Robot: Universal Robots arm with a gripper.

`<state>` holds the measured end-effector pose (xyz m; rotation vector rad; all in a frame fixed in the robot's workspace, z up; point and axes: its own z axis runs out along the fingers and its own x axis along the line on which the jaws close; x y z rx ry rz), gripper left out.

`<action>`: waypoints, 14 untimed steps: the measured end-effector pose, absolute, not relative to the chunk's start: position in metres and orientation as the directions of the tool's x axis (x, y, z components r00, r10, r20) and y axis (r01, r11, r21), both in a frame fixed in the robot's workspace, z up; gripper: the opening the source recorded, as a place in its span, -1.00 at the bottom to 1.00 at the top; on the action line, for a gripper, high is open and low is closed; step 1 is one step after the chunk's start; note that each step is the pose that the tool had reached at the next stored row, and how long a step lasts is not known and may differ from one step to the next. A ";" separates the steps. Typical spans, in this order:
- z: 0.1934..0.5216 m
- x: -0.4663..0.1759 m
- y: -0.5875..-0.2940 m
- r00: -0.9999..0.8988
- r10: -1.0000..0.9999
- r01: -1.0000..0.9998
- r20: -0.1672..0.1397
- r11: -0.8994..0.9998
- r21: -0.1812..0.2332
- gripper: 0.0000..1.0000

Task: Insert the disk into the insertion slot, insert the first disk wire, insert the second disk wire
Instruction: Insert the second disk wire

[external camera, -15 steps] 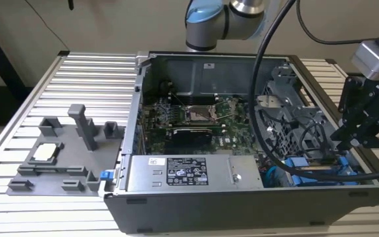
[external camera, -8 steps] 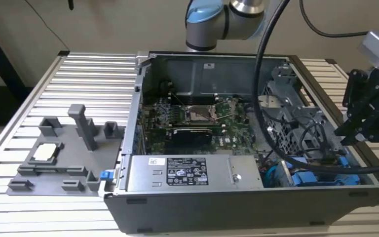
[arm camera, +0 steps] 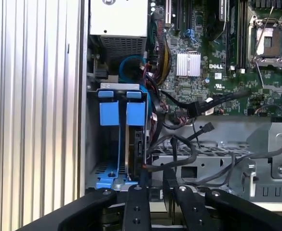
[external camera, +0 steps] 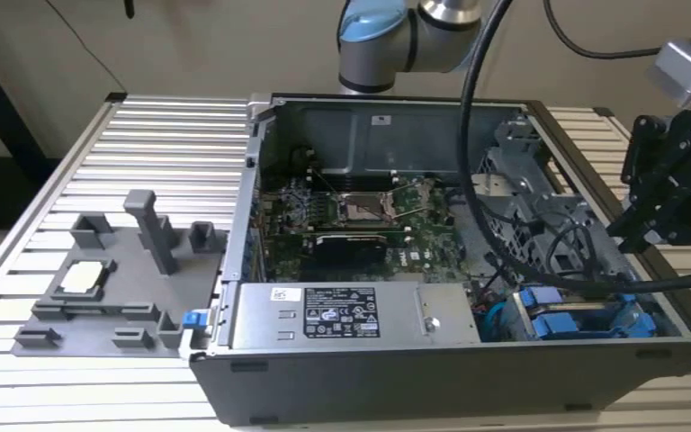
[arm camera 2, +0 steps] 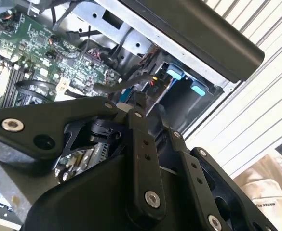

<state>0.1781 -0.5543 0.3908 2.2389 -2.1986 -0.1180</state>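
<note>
I see the disk (arm camera: 136, 115) seated edge-on in the insertion slot (arm camera: 93, 144), beside a second blue carrier (arm camera: 108, 113). My pincer (arm camera: 155, 185) hovers nearby, apart from the disk. It is partly open.

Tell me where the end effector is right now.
The end effector hangs at the exterior view's right, over the right wall of the computer case, above the blue drive carriers.
</note>
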 end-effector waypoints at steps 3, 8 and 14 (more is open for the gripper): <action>0.391 0.178 -0.544 0.017 -0.998 -0.998 -0.052 -0.020 0.054 -0.47; 0.391 0.178 -0.531 0.016 -0.998 -0.998 -0.052 -0.019 0.054 -0.47; 0.391 0.164 -0.527 0.015 -0.999 -0.999 -0.052 -0.017 0.049 -0.47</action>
